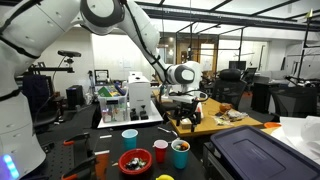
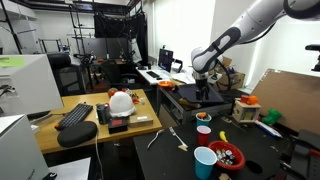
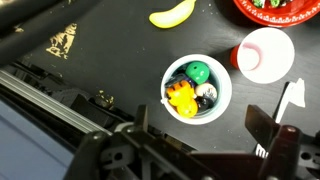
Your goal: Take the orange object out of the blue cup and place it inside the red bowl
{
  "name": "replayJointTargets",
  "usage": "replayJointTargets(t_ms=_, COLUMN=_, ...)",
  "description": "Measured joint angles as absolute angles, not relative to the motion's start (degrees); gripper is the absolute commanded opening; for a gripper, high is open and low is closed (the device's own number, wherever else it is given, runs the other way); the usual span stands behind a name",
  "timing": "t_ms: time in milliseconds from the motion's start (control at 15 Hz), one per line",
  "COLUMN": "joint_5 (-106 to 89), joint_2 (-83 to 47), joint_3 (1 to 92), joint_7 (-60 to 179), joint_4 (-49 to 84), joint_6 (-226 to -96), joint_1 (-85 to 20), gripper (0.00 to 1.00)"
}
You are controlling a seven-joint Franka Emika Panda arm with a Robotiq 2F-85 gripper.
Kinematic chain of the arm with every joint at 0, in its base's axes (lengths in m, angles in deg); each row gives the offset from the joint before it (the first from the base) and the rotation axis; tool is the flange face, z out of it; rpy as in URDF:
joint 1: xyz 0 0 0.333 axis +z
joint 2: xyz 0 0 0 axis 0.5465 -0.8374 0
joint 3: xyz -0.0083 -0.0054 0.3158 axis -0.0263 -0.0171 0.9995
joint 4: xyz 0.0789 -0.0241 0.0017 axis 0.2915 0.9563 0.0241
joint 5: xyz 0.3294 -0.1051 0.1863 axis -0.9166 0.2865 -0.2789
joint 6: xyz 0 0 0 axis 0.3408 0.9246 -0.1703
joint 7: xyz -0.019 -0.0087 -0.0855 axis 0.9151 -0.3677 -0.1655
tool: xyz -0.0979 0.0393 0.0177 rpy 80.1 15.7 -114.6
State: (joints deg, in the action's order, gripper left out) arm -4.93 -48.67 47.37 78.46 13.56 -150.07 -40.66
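From where I stand, the arm [image 1: 140,35] reaches out over the dark surface [image 3: 110,60]. Its end effector [image 1: 185,110] hangs in the air above the cluster of cups and touches none of them. In the wrist view the two fingers [image 3: 268,130] stand wide apart at the bottom of the picture with nothing between them but bare surface. So the end effector [image 3: 200,138] is open and empty.

The blue cup [image 3: 196,87] sits upright just ahead of the fingers. Looking straight down into it, I can see the orange object [image 3: 181,100] lying inside against the near wall. A green ball [image 3: 197,72] and a small dark piece share the cup with it.

Just beside the blue cup stands a red cup [image 3: 265,55], also upright, with a pale inside. The two are close, though I cannot tell whether they touch. The red bowl [image 3: 280,8] is cut off by the top edge of the wrist view and has colourful bits in it. A yellow banana [image 3: 172,14] lies on the surface near it.

In an exterior view the blue cup [image 1: 180,153] is at the end of the row, next to the red cup [image 1: 160,151]. The red bowl [image 1: 134,161] comes after that, with a light-blue cup [image 1: 130,137] just behind it. In an exterior view from the far side, the end effector [image 2: 205,97] hovers well back from the red bowl [image 2: 228,156] and the light-blue cup [image 2: 204,162].
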Motion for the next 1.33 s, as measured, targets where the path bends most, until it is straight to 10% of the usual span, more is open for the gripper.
replayJointTargets(t_ms=1333, joint_5=-8.0, joint_2=-67.1, joint_3=52.1, joint_7=98.7, joint_4=-13.9, joint_6=-126.9, joint_1=-46.1, gripper=1.00)
